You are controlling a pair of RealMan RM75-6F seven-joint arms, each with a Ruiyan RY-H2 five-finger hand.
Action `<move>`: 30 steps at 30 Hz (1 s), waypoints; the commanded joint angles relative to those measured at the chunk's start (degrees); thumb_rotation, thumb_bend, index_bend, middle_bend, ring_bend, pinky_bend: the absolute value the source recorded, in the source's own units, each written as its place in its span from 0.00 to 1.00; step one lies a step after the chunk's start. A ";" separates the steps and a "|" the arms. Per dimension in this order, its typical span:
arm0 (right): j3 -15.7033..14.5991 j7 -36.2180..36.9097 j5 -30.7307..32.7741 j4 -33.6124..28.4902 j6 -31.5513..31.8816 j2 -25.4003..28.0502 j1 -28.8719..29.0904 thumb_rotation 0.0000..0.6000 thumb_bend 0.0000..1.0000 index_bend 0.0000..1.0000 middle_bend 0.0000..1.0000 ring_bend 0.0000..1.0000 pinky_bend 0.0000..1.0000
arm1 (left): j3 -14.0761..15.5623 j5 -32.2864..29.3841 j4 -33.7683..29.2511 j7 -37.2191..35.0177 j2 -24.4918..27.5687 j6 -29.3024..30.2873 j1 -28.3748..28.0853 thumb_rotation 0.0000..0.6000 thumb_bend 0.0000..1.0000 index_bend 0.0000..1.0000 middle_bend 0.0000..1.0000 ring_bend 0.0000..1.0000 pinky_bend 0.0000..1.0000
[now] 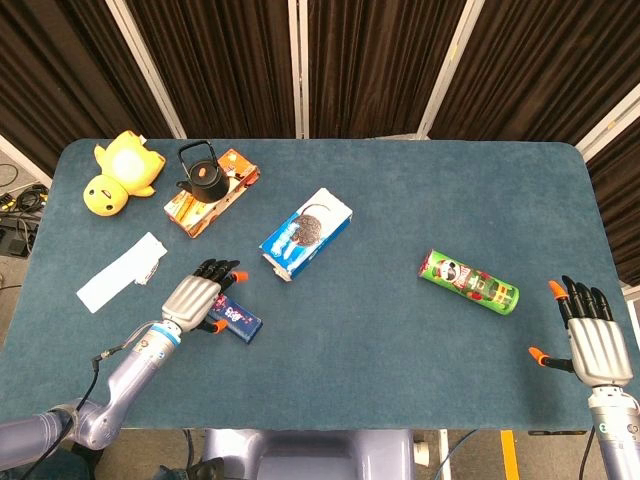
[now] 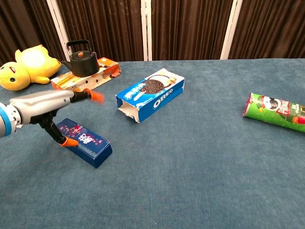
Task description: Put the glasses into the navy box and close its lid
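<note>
The navy box (image 2: 84, 142) is shown lying flat on the tabletop (image 1: 380, 330) near its left front part, with its lid down; the glasses are not visible and are judged to be inside the shut box, though this cannot be confirmed. The left hand (image 1: 193, 300) is held over the box's left end with its fingers apart and extended; in the chest view its thumb tip is seen at the box's near edge, but whether contact is made cannot be told, and nothing is gripped. The right hand (image 1: 592, 340) is held spread and empty near the tabletop's right front corner, well apart from all objects. Two risks are judged from this position: the lid may not be fully seated and could spring up once pressure is removed, and a sideways drag of the thumb during withdrawal could shove or tip the light box. A small white and pink print is present on the lid, but it is too small to be read. "OREO" is legible on the blue cookie box (image 2: 150, 94) lying open-ended at the centre. The green can (image 2: 274, 111) at the right bears the Pringles logo. Lettering on the orange box (image 2: 78, 81) beneath the black kettle (image 2: 79, 59) cannot be made out.
</note>
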 commanded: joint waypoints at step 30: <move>-0.15 0.59 -0.67 -0.80 0.02 0.28 0.16 1.00 0.00 0.00 0.00 0.00 0.00 | 3.51 6.01 3.99 -3.46 2.69 -2.55 -0.06 1.00 0.14 0.11 0.00 0.00 0.01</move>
